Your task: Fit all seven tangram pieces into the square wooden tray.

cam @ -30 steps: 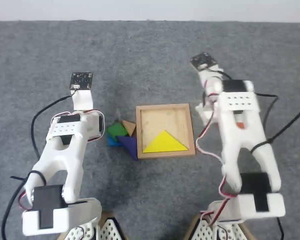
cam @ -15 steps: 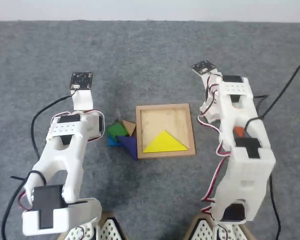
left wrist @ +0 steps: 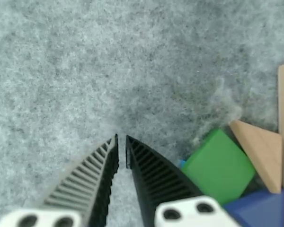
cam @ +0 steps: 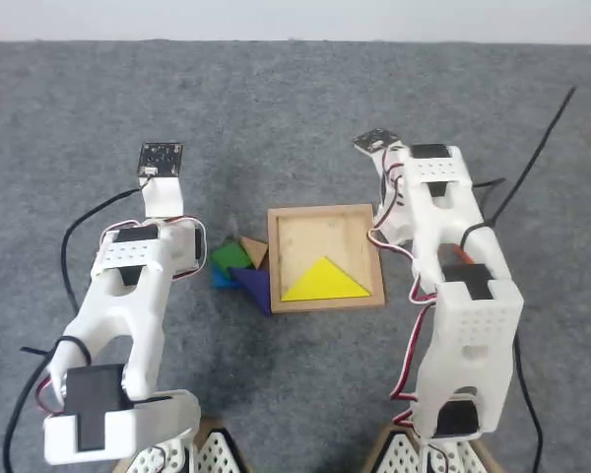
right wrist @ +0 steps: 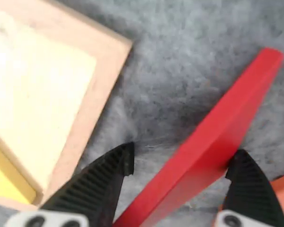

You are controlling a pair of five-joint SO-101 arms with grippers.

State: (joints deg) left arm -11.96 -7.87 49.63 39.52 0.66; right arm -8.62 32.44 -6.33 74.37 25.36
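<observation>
The square wooden tray (cam: pixel 325 211) lies mid-table with a yellow triangle (cam: pixel 323 280) in its near part. Against its left side huddle a green square (cam: pixel 227 258), a tan triangle (cam: pixel 256 250) and a dark blue piece (cam: pixel 254 286). My left gripper (left wrist: pixel 121 138) is shut on nothing, tips on the carpet just beside the green square (left wrist: pixel 219 165). My right gripper (right wrist: pixel 183 155) is open just off the tray's corner (right wrist: pixel 102 90), and a red piece (right wrist: pixel 213 137) lies slanted between its fingers, touching one finger (right wrist: pixel 246 184). An orange piece (cam: pixel 470 258) peeks out under the right arm.
Grey carpet covers the whole table. The right arm (cam: pixel 453 246) stands along the tray's right side, and its red and white cables loop out to the left. The left arm (cam: pixel 128 286) stands left of the loose pieces. Open carpet stretches behind the tray.
The right arm has swung left toward the tray's far right corner, its wrist now closer to the tray. The left arm and the pieces have not moved.
</observation>
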